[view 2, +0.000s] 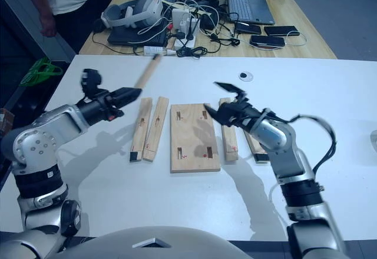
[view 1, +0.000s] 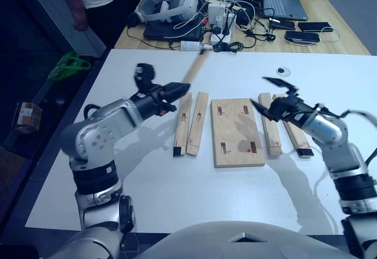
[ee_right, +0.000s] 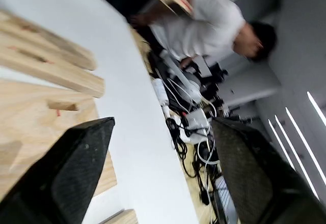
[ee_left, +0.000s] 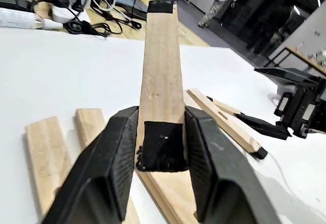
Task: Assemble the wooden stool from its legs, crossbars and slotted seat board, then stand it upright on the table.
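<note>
Left wrist view: the left gripper point(ee_left: 161, 127) is clenched on the black-capped end of a crossbar point(ee_left: 162, 56). The crossbar is held off the table point(view 1: 177, 188) and pointed away from the robot, probably so its free end can be steered to a slot. The board point(view 1: 237, 135) is laid flat, slots up, between the left pair point(view 1: 189, 123) and the right pair point(view 1: 272, 130) of pieces. The right gripper point(view 1: 271, 99) is held spread above the right pair, seemingly ready for a pick.

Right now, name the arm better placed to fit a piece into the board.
Left. The left pincer grips a piece, raised near the board's left; the right pincer hangs open and empty by the board's right edge.
</note>
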Tool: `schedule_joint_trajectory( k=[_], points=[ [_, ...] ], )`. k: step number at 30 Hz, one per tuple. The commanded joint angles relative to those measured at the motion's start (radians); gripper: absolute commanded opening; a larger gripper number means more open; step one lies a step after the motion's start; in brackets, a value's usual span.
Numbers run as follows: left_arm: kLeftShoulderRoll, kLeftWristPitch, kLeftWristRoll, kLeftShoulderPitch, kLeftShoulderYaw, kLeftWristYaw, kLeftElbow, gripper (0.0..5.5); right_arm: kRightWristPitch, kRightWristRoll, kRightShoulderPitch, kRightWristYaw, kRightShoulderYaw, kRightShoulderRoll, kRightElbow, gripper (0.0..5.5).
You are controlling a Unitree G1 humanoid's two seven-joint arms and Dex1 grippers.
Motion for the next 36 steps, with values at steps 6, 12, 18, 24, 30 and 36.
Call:
schedule_joint_trajectory(
  k=[6,12,18,24,30,36],
  points=[
    [0.012,0.225,0.01,-0.156,-0.14,0.06,-0.019,1.3,-0.01,-0.064,-0.112,0.065,0.036,-0.047,-0.096,3.51],
    [-0.048,0.325,0.001,-0.217,-0.151,0.07,-0.021,1.3,-0.019,-0.18,-0.117,0.06,0.114,-0.038,-0.058,3.51],
    [-0.082,0.375,0.012,-0.23,-0.167,0.074,-0.026,1.3,-0.003,-0.254,-0.16,0.017,0.156,0.021,-0.019,3.51],
    [-0.103,0.388,0.028,-0.234,-0.179,0.078,-0.022,1.3,0.005,-0.268,-0.175,-0.003,0.175,0.067,-0.014,2.98],
    [-0.105,0.389,0.049,-0.234,-0.183,0.078,-0.012,1.3,0.014,-0.24,-0.178,0.019,0.174,0.079,-0.027,2.0],
    [-0.114,0.388,0.074,-0.233,-0.185,0.082,-0.001,1.3,0.032,-0.217,-0.168,0.043,0.174,0.082,-0.04,0.96]
  ],
)
